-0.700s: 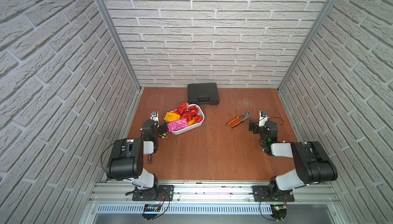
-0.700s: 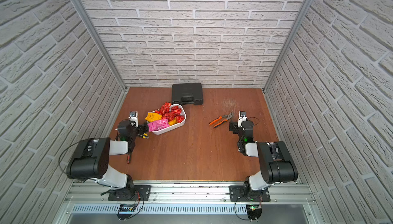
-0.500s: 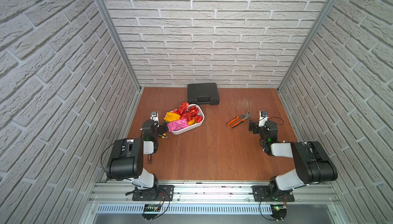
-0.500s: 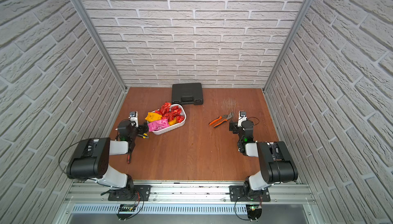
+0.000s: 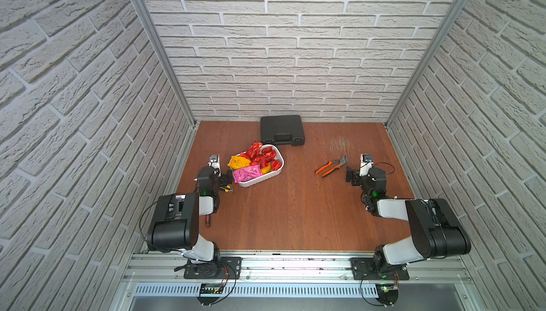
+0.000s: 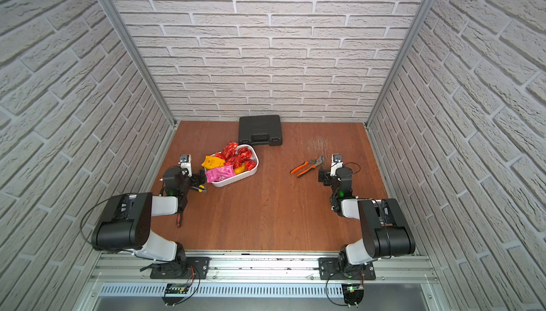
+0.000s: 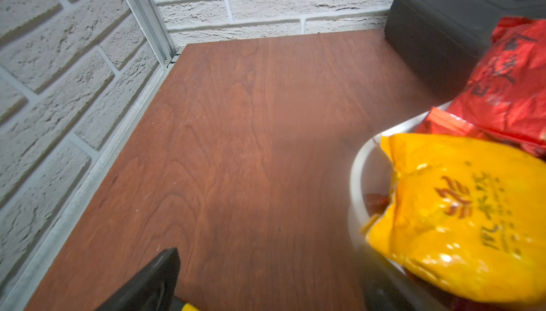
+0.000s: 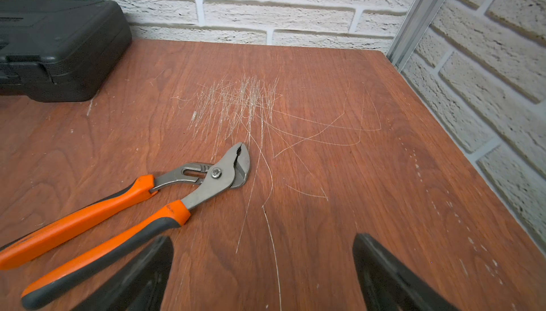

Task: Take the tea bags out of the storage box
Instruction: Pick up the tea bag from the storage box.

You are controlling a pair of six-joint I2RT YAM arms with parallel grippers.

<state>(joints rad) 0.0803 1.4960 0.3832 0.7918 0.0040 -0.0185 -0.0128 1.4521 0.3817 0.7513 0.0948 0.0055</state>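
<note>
White storage box (image 5: pixel 261 179) heaped with tea bags (image 5: pixel 261 159), left end effector (image 5: pixel 229 182) spread beside it, right end effector (image 5: pixel 351 177) spread

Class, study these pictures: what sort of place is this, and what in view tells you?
Probably a robot test cell: left arm and right arm bolted to an aluminium rail, brick-patterned panels boxing in a wooden tabletop, plus a tub of tea bags and pliers.
</note>
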